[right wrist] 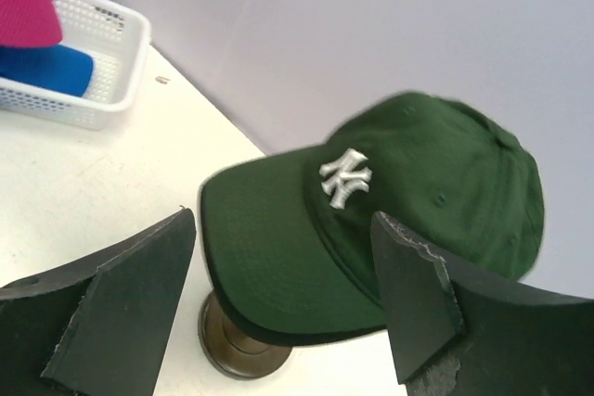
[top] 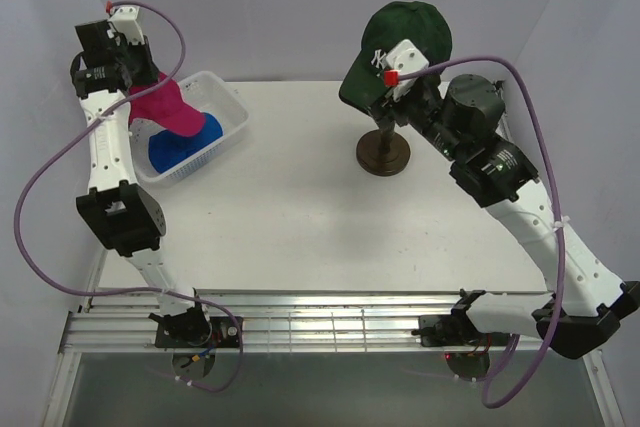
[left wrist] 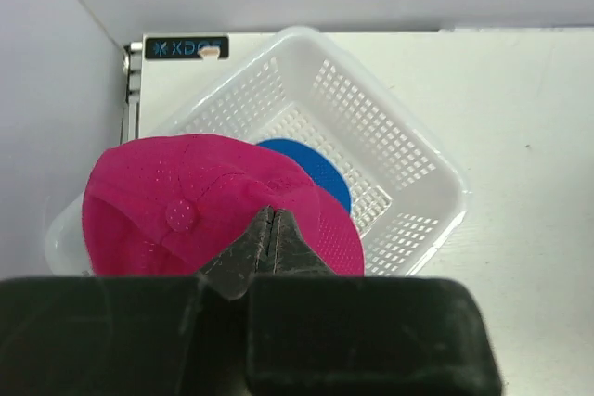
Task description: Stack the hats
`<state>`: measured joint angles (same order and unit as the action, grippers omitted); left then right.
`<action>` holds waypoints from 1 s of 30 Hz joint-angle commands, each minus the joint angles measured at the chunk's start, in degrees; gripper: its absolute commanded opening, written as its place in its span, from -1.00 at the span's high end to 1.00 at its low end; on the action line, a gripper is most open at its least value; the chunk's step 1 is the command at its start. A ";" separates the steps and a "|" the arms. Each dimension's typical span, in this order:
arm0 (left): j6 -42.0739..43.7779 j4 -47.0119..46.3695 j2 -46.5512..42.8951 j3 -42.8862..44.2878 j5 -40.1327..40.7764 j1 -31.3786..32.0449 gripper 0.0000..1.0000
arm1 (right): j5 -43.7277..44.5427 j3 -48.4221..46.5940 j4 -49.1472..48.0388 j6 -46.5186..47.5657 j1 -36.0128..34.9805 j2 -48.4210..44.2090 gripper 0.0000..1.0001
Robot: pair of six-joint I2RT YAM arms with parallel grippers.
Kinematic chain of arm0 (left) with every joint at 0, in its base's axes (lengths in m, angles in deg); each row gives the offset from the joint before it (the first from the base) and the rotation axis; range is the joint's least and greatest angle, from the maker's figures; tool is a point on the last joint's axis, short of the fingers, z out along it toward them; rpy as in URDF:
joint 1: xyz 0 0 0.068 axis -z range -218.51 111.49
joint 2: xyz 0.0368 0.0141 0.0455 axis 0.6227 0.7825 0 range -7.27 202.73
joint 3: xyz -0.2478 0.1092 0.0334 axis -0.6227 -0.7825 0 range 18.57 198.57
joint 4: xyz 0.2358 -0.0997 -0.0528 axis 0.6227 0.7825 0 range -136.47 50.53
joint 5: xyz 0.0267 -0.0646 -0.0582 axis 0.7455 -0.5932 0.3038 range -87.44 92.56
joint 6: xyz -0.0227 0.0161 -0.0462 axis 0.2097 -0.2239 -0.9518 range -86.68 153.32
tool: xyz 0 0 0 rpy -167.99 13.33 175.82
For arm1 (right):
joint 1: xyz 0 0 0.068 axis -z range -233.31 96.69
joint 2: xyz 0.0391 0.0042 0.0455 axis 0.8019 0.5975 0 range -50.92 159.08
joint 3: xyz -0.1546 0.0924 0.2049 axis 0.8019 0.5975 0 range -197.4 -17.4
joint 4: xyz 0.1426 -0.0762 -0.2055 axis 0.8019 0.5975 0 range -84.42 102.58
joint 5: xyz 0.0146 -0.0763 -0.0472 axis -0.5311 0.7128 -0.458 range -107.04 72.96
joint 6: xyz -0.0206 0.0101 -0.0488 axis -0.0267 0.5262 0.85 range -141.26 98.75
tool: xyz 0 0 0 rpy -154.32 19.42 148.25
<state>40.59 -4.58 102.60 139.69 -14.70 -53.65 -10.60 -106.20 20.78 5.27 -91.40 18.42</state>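
Observation:
My left gripper (top: 145, 82) is shut on the plain magenta cap (top: 172, 107) and holds it above the white mesh basket (top: 232, 112). In the left wrist view the fingers (left wrist: 269, 234) are pressed together on the magenta cap (left wrist: 186, 210). The bright blue cap (top: 185, 144) lies in the basket and also shows in the left wrist view (left wrist: 320, 169). The dark green NY cap (top: 400, 32) sits on top of the stand (top: 384, 154). My right gripper (right wrist: 283, 220) is open, with its jaws on either side of the green cap's (right wrist: 418, 183) brim and not touching it. A black edge shows under the green brim. The mannequin head is hidden.
The basket (left wrist: 418, 164) stands at the table's far left corner, close to the left and back walls. The dark round stand base (right wrist: 232, 345) rests on the white table right of centre. Both arm bases sit at the near edge.

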 commanded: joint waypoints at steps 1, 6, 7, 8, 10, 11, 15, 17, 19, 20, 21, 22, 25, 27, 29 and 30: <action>-1.46 -0.23 -5.00 0.43 -3.74 0.37 1.00 | 0.95 -0.86 -5.25 7.39 -5.14 -0.17 -0.63; -5.41 0.83 -12.98 -0.70 -11.37 0.37 1.00 | 1.30 12.12 -21.23 20.39 -18.93 -1.75 -0.63; -6.20 0.83 -14.31 -1.32 -12.79 0.37 1.00 | 0.34 16.07 -31.01 23.02 -20.96 -2.97 -0.63; -6.82 0.74 -15.54 -2.54 -14.28 0.37 1.00 | -0.63 24.55 -36.33 29.31 -24.46 -3.51 -0.67; -8.92 0.83 -18.44 -3.26 -17.10 0.37 1.00 | -4.48 31.37 -50.44 34.62 -26.94 -3.34 -0.73; -9.11 0.91 -19.07 -3.26 -17.46 0.37 1.00 | -5.11 33.05 -53.06 35.87 -28.61 -2.38 -0.73; -10.86 3.81 -20.83 -1.42 -22.02 0.37 1.00 | -3.90 28.86 -53.60 36.57 -30.03 7.10 -0.75; -13.05 4.51 -22.23 -1.68 -27.46 0.37 1.00 | -1.52 27.97 -57.11 39.90 -30.55 12.38 -0.78; -14.29 5.04 -23.02 -1.94 -31.76 0.37 1.00 | 2.76 27.10 -63.87 46.56 -30.99 17.64 -0.82; -15.08 5.74 -23.55 -1.85 -32.74 0.37 1.00 | 5.05 25.88 -65.28 48.69 -31.17 19.41 -0.83; -15.35 6.01 -23.90 -1.85 -33.71 0.37 1.00 | 7.16 24.73 -68.26 50.54 -31.17 21.17 -0.83; -15.53 6.36 -24.17 -1.77 -34.68 0.37 1.00 | 10.06 23.85 -70.11 53.69 -31.17 24.14 -0.83; -16.32 8.03 -24.96 -1.59 -38.46 0.37 1.00 | 10.01 21.83 -74.17 56.27 -31.00 28.03 -0.84; -16.93 8.91 -25.31 -1.33 -40.66 0.37 1.00 | 8.43 19.11 -71.82 52.51 -30.82 29.00 -0.84; -17.29 9.44 -25.49 -0.54 -42.06 0.37 1.00 | 7.45 16.91 -68.55 46.55 -29.86 29.36 -0.83; -17.55 9.61 -25.66 -0.36 -42.59 0.37 1.00 | 7.10 16.55 -68.99 45.38 -29.59 29.88 -0.83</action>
<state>24.59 3.48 79.54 136.83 -51.68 -53.38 -3.84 -84.67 -42.82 55.26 -121.76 48.94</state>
